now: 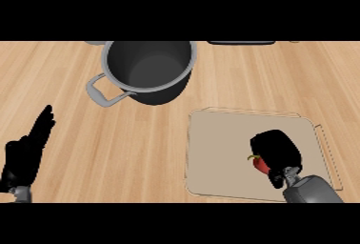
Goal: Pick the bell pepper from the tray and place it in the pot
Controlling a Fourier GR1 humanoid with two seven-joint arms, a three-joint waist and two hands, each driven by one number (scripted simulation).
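Right hand curled over bell pepper on tray; lift, carry to pot remain. Left hand open, resting.

Tray: set on the counter, right of and nearer than the pot. Pepper: on the tray's near right part, under the right hand. Left hand: placed far left of the tray.
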